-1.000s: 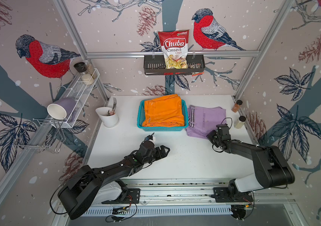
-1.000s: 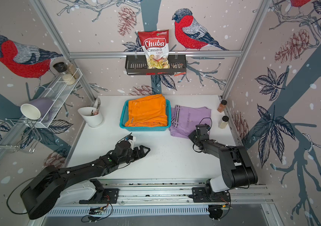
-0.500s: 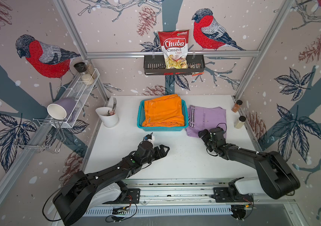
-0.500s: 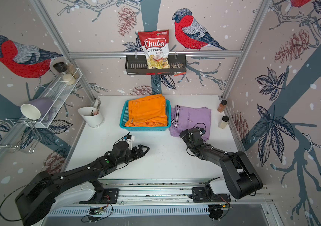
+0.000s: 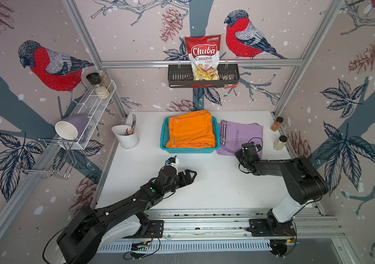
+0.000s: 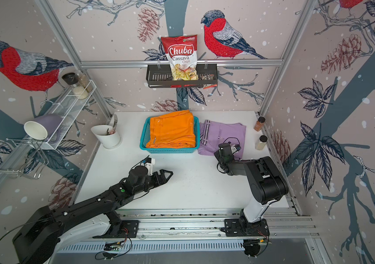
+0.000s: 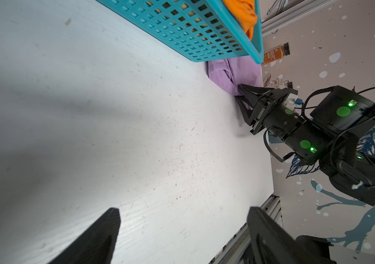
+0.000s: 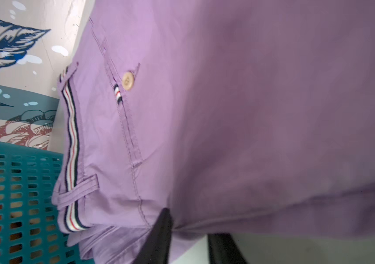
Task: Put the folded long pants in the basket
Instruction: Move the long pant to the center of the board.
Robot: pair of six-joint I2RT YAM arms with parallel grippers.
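Observation:
The turquoise basket [image 5: 188, 150] [image 6: 168, 149] stands at the back middle of the white table, with orange folded long pants [image 5: 191, 130] [image 6: 171, 131] on top inside it. Lilac folded long pants [image 5: 239, 132] [image 6: 223, 134] with striped trim lie flat just right of the basket. My right gripper [image 5: 239, 154] [image 8: 191, 224] is at their near edge, closing on the lilac cloth with one finger above it and one below. The left wrist view shows the same closing grip by the right gripper [image 7: 239, 92]. My left gripper [image 5: 191, 174] [image 7: 182, 217] hovers open and empty over bare table in front of the basket.
A white cup with cutlery [image 5: 126, 137] stands left of the basket. Two spice bottles [image 5: 276, 124] [image 5: 280, 142] stand by the right wall. A black rack with a chips bag [image 5: 202, 77] hangs on the back wall. A white wire shelf [image 5: 90, 109] with a mug [image 5: 70, 129] is on the left wall.
My right gripper has shifted left along the near edge of the lilac pants and is closing on the cloth. The left arm has barely moved.

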